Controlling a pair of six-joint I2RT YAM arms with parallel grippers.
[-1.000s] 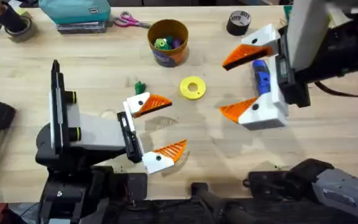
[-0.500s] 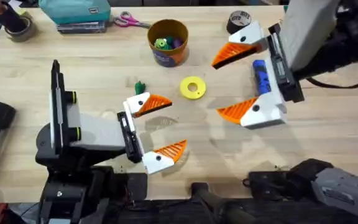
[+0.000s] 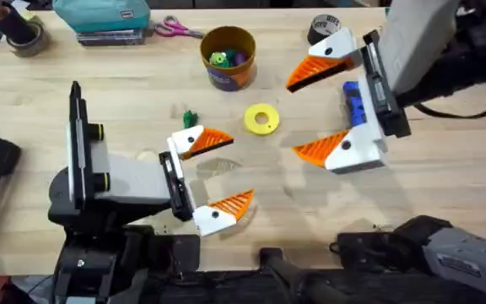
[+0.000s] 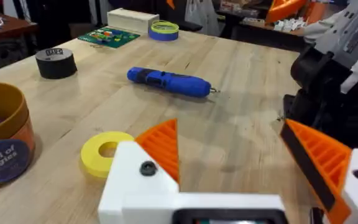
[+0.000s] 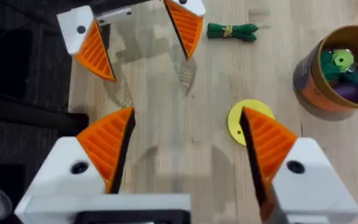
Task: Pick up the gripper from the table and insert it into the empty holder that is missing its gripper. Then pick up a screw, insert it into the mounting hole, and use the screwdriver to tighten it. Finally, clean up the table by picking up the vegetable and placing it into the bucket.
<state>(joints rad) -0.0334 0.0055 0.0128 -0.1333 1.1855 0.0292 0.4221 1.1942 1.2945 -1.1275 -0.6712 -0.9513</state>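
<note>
vegetable [image 5: 232,30]: slim dark green bundle, lies on table [image 3: 125,101] beside left gripper [image 3: 212,175] | screwdriver [image 4: 169,81]: blue, under right gripper [image 3: 315,112] | both jaws apart, empty | table: light wood

Setting: robotics lab or maker workshop, set around a pale wood-grain table [image 3: 142,101]. Evidence on the far edge, well beyond the fingertips: black tape roll [image 3: 324,30], scissors [image 3: 175,29], teal case [image 3: 102,13], a second tape roll [image 3: 25,37]. Evidence in the room past the fingers in the left wrist view: green circuit board [image 4: 107,36], white box [image 4: 132,19], further tables carrying orange and white plastic parts [image 4: 288,11].
</note>
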